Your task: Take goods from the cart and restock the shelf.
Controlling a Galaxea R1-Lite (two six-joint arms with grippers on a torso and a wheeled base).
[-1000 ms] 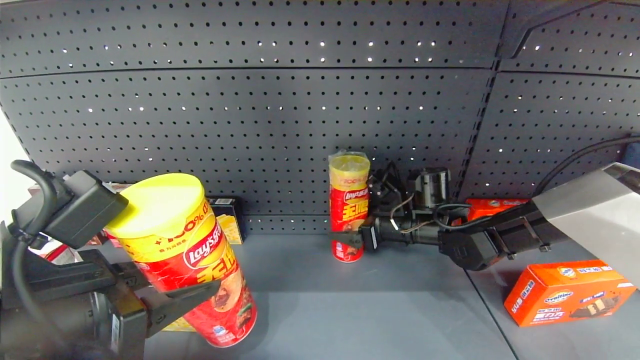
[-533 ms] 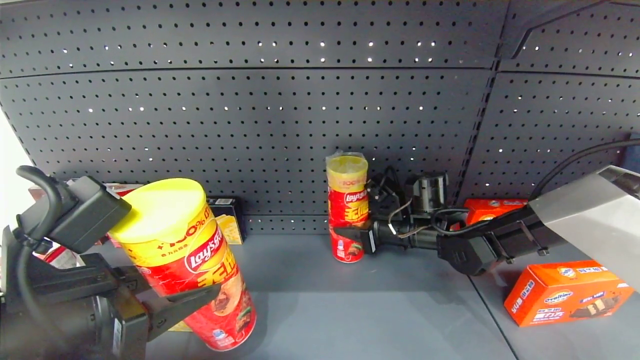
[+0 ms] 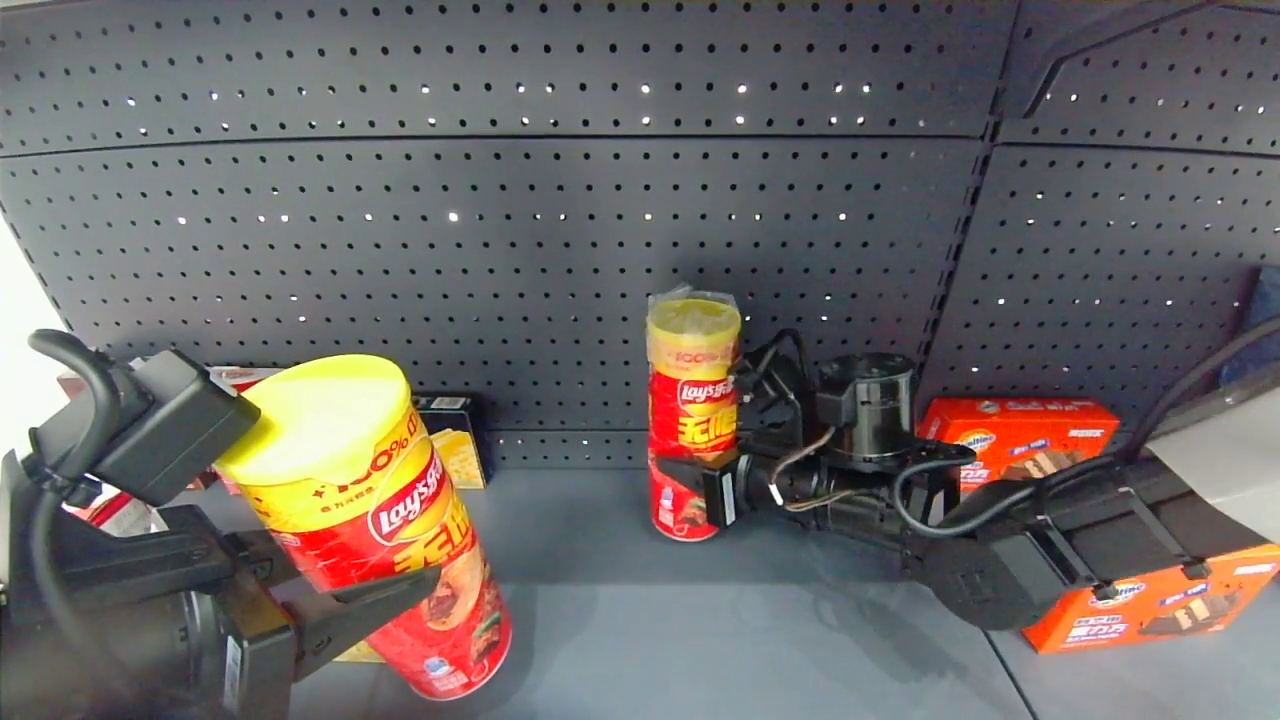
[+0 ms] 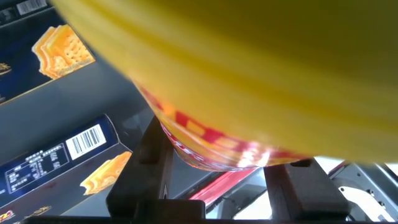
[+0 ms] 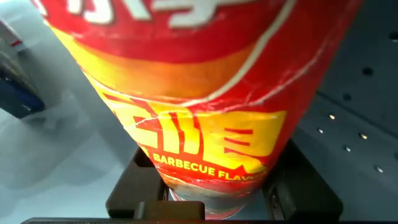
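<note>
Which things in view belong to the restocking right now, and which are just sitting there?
Part of the job:
- near chip can, held in the left gripper
- far chip can, held in the right gripper
- shelf

Just lying about:
- back orange box
- front orange box
- dark cracker box, at the back left

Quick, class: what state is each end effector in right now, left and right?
Left end effector: closed, holding the near chip can.
Right end effector: closed, holding the centre chip can.
</note>
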